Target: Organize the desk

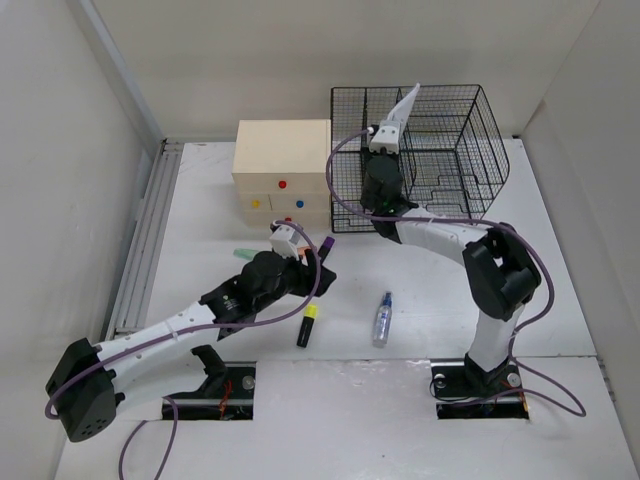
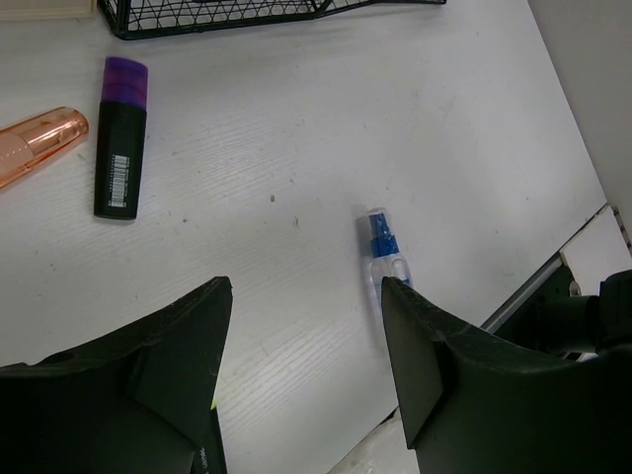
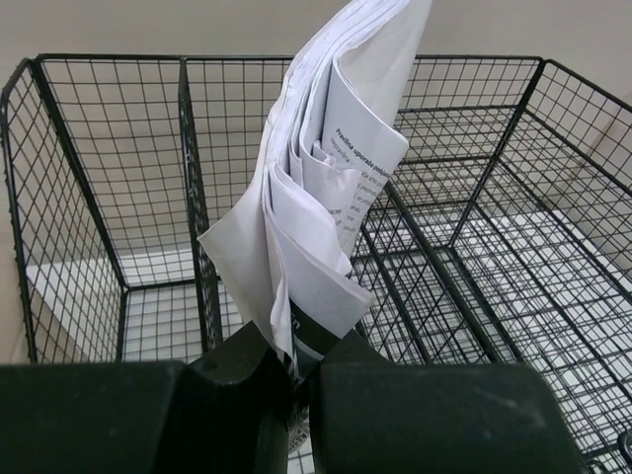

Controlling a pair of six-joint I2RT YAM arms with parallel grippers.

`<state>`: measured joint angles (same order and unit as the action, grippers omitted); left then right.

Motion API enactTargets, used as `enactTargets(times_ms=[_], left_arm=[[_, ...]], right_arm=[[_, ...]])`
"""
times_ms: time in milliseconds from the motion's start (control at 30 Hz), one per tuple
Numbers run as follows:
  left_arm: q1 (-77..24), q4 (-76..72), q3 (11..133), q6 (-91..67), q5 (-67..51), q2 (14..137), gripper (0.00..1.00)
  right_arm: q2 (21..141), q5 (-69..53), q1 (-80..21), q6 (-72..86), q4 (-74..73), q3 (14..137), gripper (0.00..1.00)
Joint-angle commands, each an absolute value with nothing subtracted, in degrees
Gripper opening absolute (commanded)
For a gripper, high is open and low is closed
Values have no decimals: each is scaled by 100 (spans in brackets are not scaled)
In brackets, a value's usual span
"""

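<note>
The white desk (image 1: 420, 280) carries loose items. My right gripper (image 3: 296, 346) is shut on a folded sheaf of white papers (image 3: 336, 168), held upright over the black wire basket (image 3: 474, 257); from above, the gripper (image 1: 385, 140) and papers (image 1: 403, 105) sit above the basket's left part (image 1: 470, 130). My left gripper (image 2: 306, 286) stands open and empty over the desk, seen from above (image 1: 318, 272) near the middle. A small blue-capped spray bottle (image 2: 380, 247) lies just beyond its right finger. A purple-capped black highlighter (image 2: 120, 138) lies further out on the left.
A beige wooden drawer box (image 1: 282, 172) stands left of the basket. A yellow-capped highlighter (image 1: 308, 325) and the spray bottle (image 1: 382, 320) lie near the front. An orange translucent tube (image 2: 39, 143) lies beside the purple highlighter. Walls close in on both sides.
</note>
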<state>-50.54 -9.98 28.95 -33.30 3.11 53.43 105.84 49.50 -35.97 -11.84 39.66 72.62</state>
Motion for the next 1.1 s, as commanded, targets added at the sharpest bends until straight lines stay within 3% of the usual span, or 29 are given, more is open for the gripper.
enactTargets(times_ms=[0, 500, 567, 600, 667, 700, 733, 800, 900, 1067], left_arm=[[-5080, -1160, 3173, -3244, 387, 5300, 59], [-5080, -984, 3120, -3243, 448, 5045, 59], [-5080, -984, 3120, -3243, 510, 4983, 59], [-5080, -932, 3120, -3243, 562, 4983, 59], [-5080, -932, 3120, -3243, 615, 4931, 61], [-5080, -932, 3190, -3243, 702, 4931, 63], [-5080, -879, 3277, -3243, 808, 4931, 65], [-5080, -809, 3392, -3243, 966, 4992, 71], [-5080, -738, 3673, -3295, 1335, 5045, 73], [-5080, -686, 4182, -3244, 2108, 5045, 73]], right_arm=[[10381, 4939, -3762, -1116, 3226, 7049, 0], [10424, 5256, -3946, -1169, 3164, 6943, 0], [10424, 5194, -3946, -1169, 3164, 6943, 9], [10424, 5116, -3946, -1239, 3164, 6943, 33], [10301, 4923, -3946, -1318, 3164, 6882, 65], [10249, 4922, -3946, -1397, 3112, 6821, 85], [10126, 4870, -3946, -1476, 3111, 6820, 92], [9959, 4782, -3946, -1608, 3111, 6820, 100], [9424, 4300, -3946, -1968, 3042, 6697, 100], [8290, 2736, -3946, -2197, 1152, 7093, 99]])
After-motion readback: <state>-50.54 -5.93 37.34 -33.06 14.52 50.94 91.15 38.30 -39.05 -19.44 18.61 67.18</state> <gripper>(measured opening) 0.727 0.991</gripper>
